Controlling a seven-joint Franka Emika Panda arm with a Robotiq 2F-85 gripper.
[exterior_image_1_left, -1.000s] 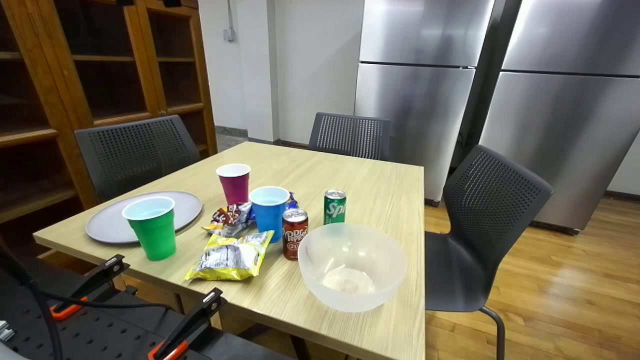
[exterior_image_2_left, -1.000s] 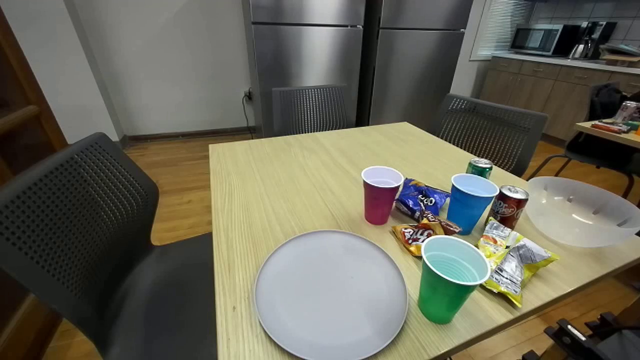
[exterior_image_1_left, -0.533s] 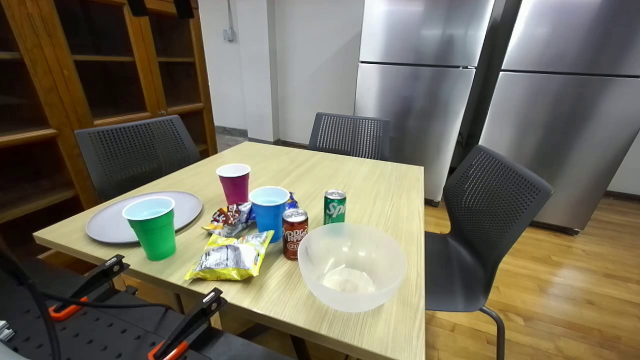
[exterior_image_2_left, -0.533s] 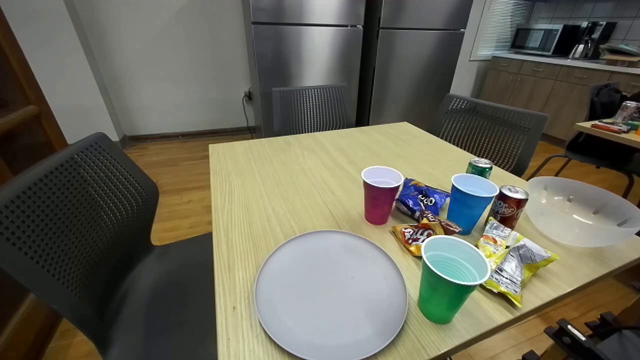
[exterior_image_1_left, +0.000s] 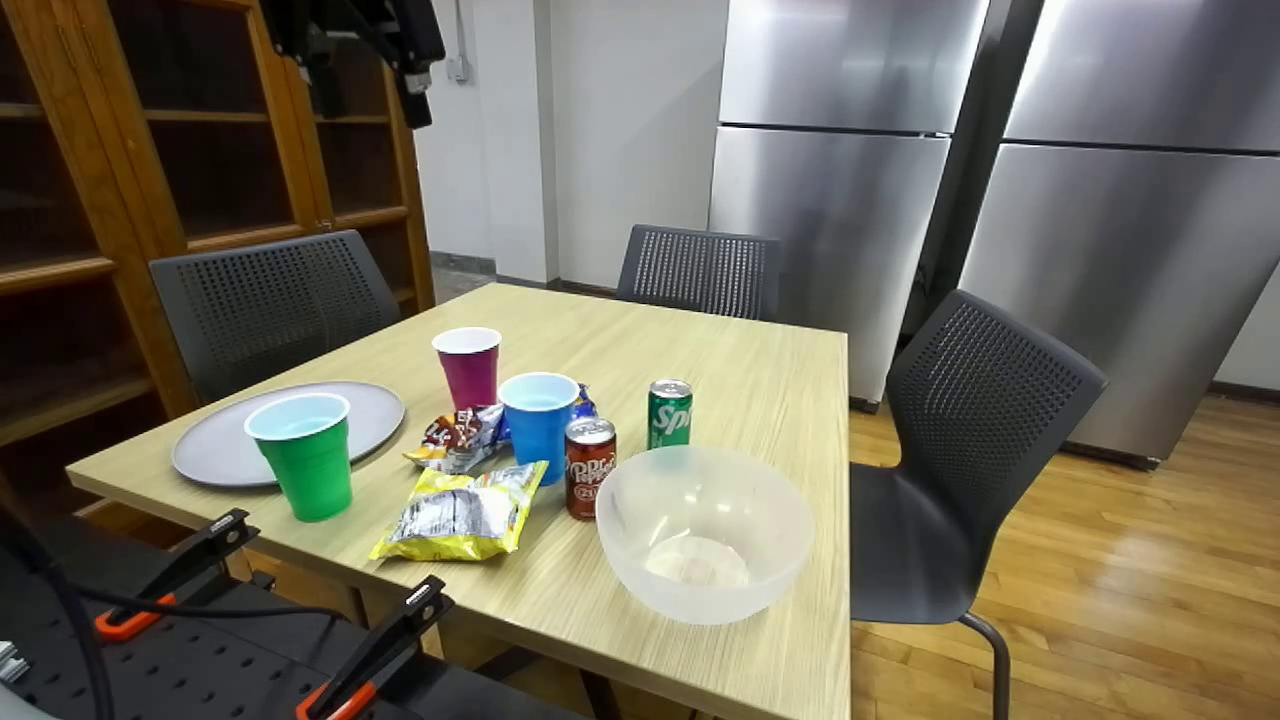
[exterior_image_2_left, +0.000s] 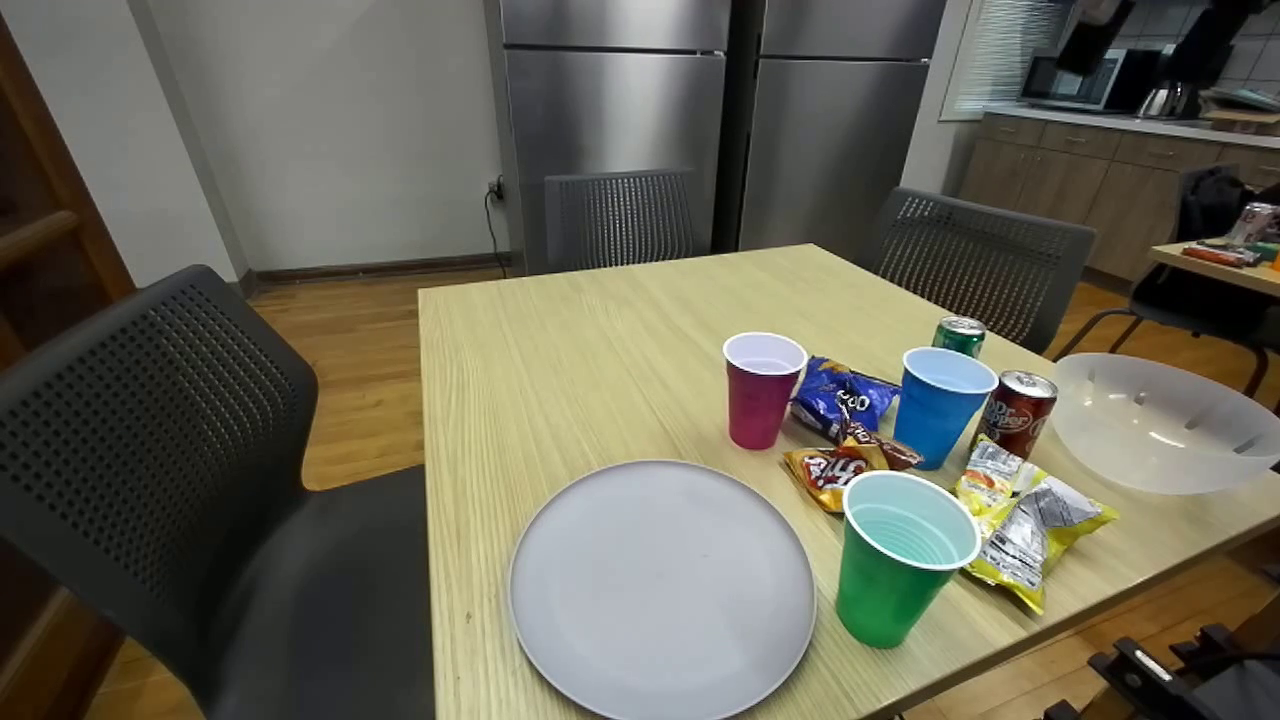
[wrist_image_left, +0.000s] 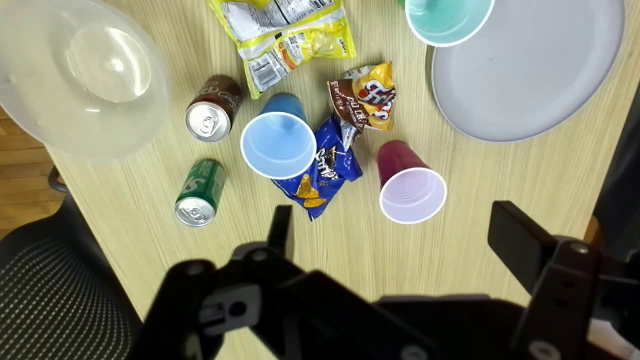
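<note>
High above the table, my gripper (wrist_image_left: 391, 232) stands open with nothing between its fingers. It hangs at the top of both exterior views, as the gripper (exterior_image_1_left: 372, 105) and gripper (exterior_image_2_left: 1140, 48) there show. Below it in the wrist view are a purple cup (wrist_image_left: 400, 165), a blue chip bag (wrist_image_left: 332, 175), a blue cup (wrist_image_left: 278, 145) and a brown-orange Fritos bag (wrist_image_left: 367, 97). A Sprite can (wrist_image_left: 202, 182) and a Dr Pepper can (wrist_image_left: 215, 107) stand to their left. A yellow chip bag (exterior_image_2_left: 1035, 520) and a green cup (exterior_image_2_left: 890, 590) lie nearer the table's edge.
A frosted bowl (exterior_image_1_left: 705, 540) stands by the cans. The grey plate (exterior_image_2_left: 660, 590) rests at the opposite end of the wooden table (exterior_image_1_left: 690, 350). Dark chairs (exterior_image_1_left: 990, 420) surround it, and black clamps (exterior_image_1_left: 390, 640) sit by the near edge.
My gripper has come further down into view at the top of both exterior views, its fingers still apart. The objects on the table have stayed where they were.
</note>
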